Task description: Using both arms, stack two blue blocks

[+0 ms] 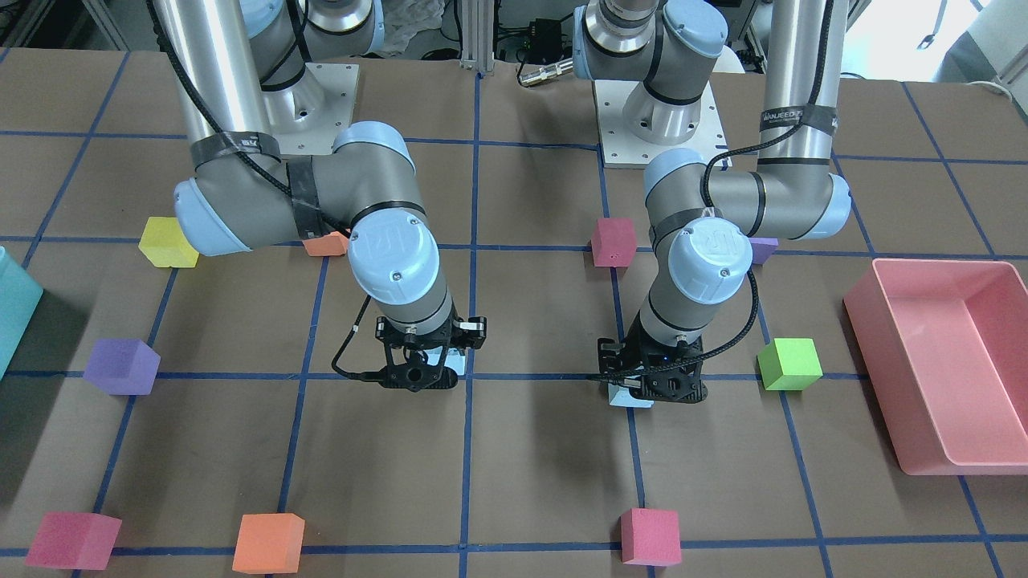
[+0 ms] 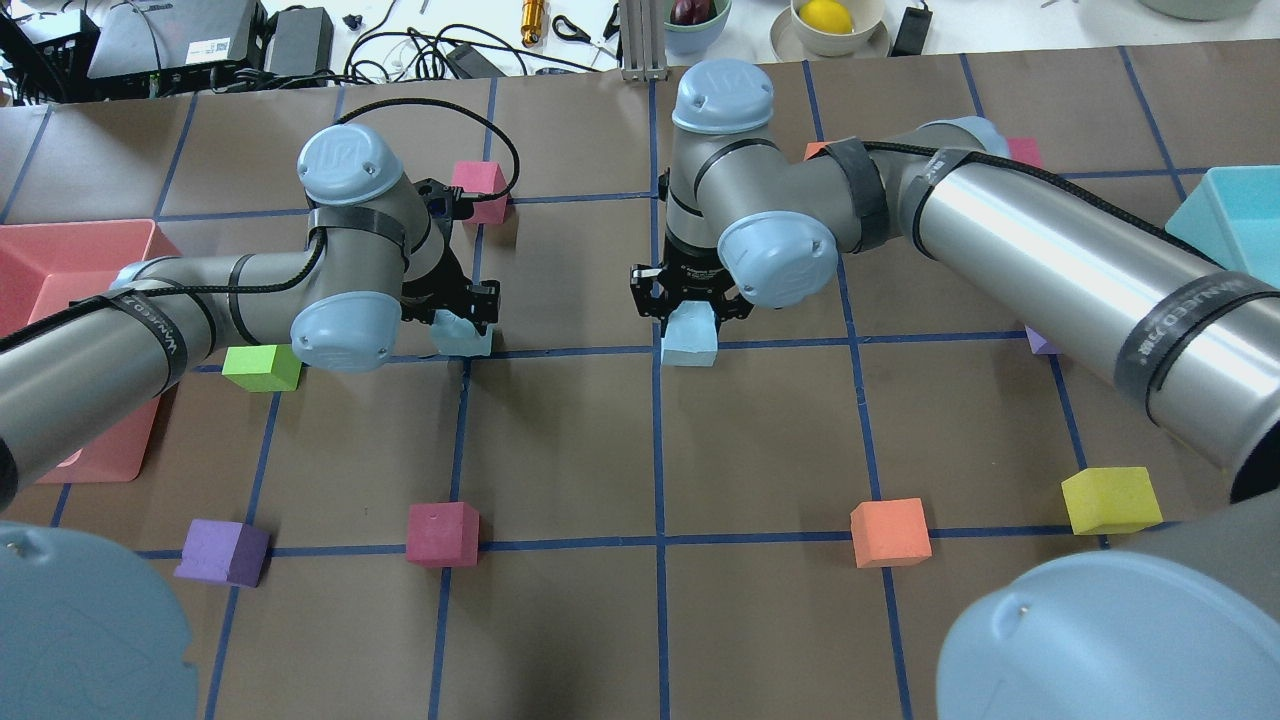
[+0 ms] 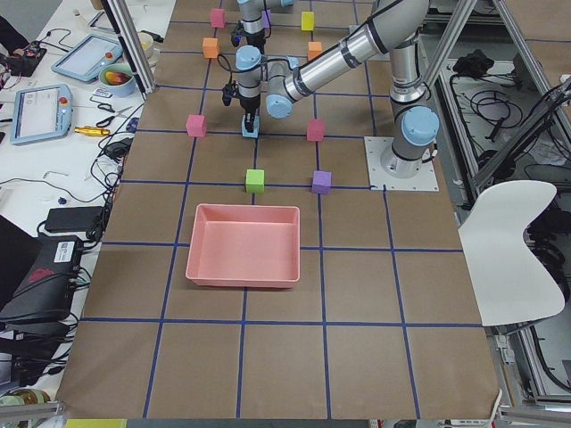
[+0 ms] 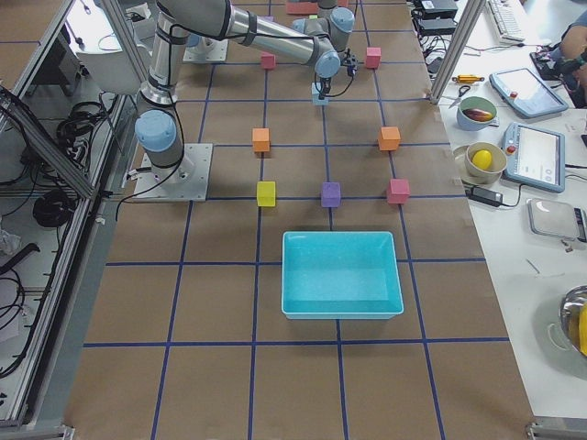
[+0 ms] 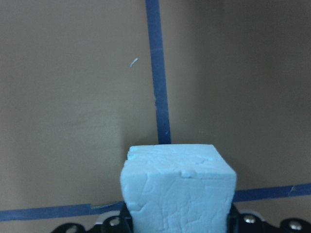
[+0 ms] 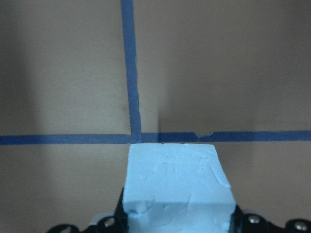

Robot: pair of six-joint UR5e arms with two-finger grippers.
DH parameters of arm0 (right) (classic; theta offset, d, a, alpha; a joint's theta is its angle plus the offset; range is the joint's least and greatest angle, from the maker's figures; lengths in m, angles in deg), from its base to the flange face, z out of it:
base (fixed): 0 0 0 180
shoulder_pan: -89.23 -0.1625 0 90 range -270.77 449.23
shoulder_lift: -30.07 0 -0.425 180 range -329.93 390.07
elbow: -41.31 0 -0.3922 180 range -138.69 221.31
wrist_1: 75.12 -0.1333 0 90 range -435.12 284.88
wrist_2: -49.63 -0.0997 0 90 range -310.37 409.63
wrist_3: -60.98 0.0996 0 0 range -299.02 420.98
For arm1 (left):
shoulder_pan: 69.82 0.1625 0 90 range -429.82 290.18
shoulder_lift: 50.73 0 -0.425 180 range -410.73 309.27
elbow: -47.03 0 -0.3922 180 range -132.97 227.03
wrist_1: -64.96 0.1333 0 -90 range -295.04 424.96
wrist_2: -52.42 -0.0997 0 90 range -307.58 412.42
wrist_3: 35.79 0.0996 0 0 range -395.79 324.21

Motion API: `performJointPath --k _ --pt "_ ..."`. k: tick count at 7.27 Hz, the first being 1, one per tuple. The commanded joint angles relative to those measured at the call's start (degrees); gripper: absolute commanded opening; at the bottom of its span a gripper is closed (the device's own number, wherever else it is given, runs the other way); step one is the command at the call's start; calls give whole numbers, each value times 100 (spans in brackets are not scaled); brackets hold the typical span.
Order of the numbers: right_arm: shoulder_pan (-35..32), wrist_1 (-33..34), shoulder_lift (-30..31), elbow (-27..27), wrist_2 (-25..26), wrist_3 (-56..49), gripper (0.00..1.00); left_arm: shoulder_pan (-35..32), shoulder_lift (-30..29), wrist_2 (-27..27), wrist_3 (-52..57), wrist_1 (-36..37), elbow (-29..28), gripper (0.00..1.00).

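Note:
Two pale blue blocks sit near the middle of the table, one in each gripper. My left gripper (image 2: 458, 312) is shut on one blue block (image 2: 462, 338), which fills the bottom of the left wrist view (image 5: 178, 187) between the fingers. My right gripper (image 2: 690, 300) is shut on the other blue block (image 2: 688, 342), seen the same way in the right wrist view (image 6: 177, 187). Both blocks are at or just above the table, about one grid square apart. In the front view the left gripper (image 1: 652, 384) is on the right and the right gripper (image 1: 419, 371) on the left.
A pink bin (image 1: 883, 377) stands on my left side and a teal bin (image 2: 1235, 215) on my right. A green cube (image 2: 262, 367) lies close to my left arm. A magenta cube (image 2: 480, 188) lies just beyond the left gripper. Purple, orange, yellow and magenta cubes are scattered around.

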State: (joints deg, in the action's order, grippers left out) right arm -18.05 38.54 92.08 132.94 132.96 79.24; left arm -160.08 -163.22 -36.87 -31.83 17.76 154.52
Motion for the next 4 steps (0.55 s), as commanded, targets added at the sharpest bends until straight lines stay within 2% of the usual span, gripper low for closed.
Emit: performJointPath --k 1,4 --pt "-178 24 -101 13 -18 3 0 -9 51 -9 0 -51 -97 8" --pt "-275 -73 -198 109 -27 2 0 -62 201 26 -18 -296 -272 8"
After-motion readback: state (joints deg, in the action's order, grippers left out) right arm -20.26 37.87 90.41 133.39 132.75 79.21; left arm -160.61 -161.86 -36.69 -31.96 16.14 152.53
